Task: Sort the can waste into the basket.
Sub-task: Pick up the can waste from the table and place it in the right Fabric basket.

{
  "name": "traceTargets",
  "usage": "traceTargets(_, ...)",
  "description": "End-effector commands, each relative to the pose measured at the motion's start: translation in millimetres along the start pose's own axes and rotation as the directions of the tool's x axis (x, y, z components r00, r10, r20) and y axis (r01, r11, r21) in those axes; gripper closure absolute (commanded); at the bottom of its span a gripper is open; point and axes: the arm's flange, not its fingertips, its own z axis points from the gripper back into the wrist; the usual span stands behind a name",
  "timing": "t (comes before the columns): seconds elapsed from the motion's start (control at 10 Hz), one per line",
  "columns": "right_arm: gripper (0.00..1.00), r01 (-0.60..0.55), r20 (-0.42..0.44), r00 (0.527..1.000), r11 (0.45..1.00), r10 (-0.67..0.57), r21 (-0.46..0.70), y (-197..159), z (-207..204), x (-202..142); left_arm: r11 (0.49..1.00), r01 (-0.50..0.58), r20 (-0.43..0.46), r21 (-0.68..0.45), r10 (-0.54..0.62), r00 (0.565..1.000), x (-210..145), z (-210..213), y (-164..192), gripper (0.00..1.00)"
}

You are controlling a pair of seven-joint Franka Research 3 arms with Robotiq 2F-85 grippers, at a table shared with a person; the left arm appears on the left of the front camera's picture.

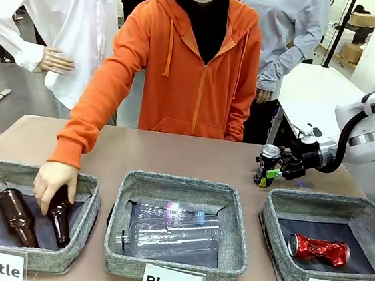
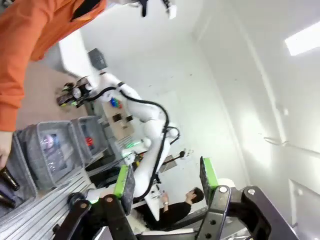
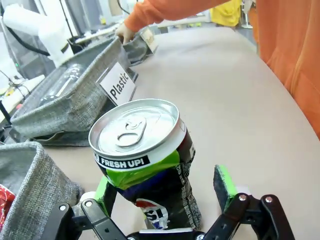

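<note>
Inspecting the black can [image 3: 145,165] from my right wrist view: it stands upright on the table [image 1: 192,158], just behind the far rim of the Can basket [image 1: 280,221]. My right gripper [image 1: 280,169] has its jaws spread wide around the can's lower body, one green pad [image 3: 224,184] standing clear of the wall on one side, the other close against the can on the opposite side. No squeeze is applied yet.

Findings on handling: the silver top is intact and round, but the body below is creased and dented. I judge it light, thin-walled and easily crushed further, with a smooth printed skin that may slip. The firmest hold looks to be mid-body, just under the rigid top, with moderate pressure.

The red can [image 1: 319,249] already lies crushed in the basket.

My left gripper [image 2: 167,182] hangs half-spread in the air, holding nothing.
</note>
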Motion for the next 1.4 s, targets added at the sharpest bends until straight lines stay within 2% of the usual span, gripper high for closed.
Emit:
traceTargets(0.0, 0.0, 0.034, 0.019, 0.999, 0.999, -0.034, 0.022, -8.6, 3.9, 4.5, 0.998, -0.054, -0.001, -0.014, 0.054, 0.999, 5.1, -0.8, 12.9, 0.3)
traceTargets(0.1, 0.17, 0.025, 0.014, 1.0, 0.999, -0.026, 0.03, -7.9, 4.0, 5.1, 0.998, -0.069, -0.006, -0.005, 0.069, 0.998, 5.6, -2.4, 19.2, 0.3)
traceTargets(0.2, 0.56, 0.035, 0.012, 0.999, 0.999, -0.035, 0.032, -7.4, 4.6, 5.9, 0.997, -0.075, -0.01, 0.001, 0.075, 0.997, 6.5, -4.7, 21.8, 0.3)
traceTargets(0.3, 0.73, 0.04, 0.016, 0.999, 0.999, -0.04, 0.032, -7.3, 5.5, 5.9, 0.997, -0.076, -0.015, 0.004, 0.076, 0.997, 6.4, -4.6, 23.7, 0.3)
traceTargets(0.4, 1.0, 0.043, 0.015, 0.999, 0.999, -0.043, 0.03, -6.9, 5.8, 6.3, 0.997, -0.082, -0.017, 0.01, 0.082, 0.997, 6.2, -5.6, 24.8, 0.3)
traceTargets(0.6, 1.0, 0.053, 0.011, 0.999, 0.998, -0.053, 0.017, -5.5, 7.3, 7.7, 0.991, -0.119, -0.056, 0.054, 0.122, 0.991, 2.2, -13.4, 35.6, 0.3)
traceTargets(0.7, 0.94, 0.051, 0.013, 0.999, 0.999, -0.051, 0.01, -4.3, 9.4, 10.2, 0.981, -0.145, -0.124, 0.126, 0.16, 0.979, -4.8, -29.6, 45.9, 0.3)
traceTargets(0.8, 1.0, 0.044, 0.01, 0.999, 0.999, -0.043, -0.009, 1.1, 13.6, 17.8, 0.958, -0.144, -0.228, 0.249, 0.203, 0.952, -15.4, -48.8, 56.0, 0.3)
traceTargets(0.9, 1.0, 0.028, -0.001, 1.0, 0.999, -0.028, -0.033, 9.5, 18.0, 30.7, 0.897, -0.065, -0.314, 0.437, 0.22, 0.923, -24.4, -64.3, 68.8, 0.3)
traceTargets(1.0, 1.0, -0.007, -0.021, 1.0, 0.998, 0.006, -0.058, 22.7, 22.1, 47.6, 0.818, 0.029, -0.371, 0.575, 0.229, 0.9, -31.8, -77.3, 80.1, 0.3)
traceTargets(1.1, 1.0, -0.05, -0.07, 0.997, 0.995, 0.044, -0.091, 42.1, 24.9, 70.0, 0.796, 0.052, -0.382, 0.603, 0.231, 0.895, -36.2, -84.6, 88.0, 0.3)
traceTargets(1.2, 1.0, -0.043, -0.132, 0.991, 0.99, 0.024, -0.138, 59.7, 27.8, 90.2, 0.77, 0.076, -0.332, 0.633, 0.182, 0.926, -33.5, -87.6, 94.6, 0.3)
traceTargets(1.3, 1.0, -0.033, -0.195, 0.981, 0.983, -0.003, -0.182, 79.0, 30.4, 109.3, 0.833, -0.042, -0.323, 0.551, 0.26, 0.91, -29.1, -79.4, 81.5, 0.3)
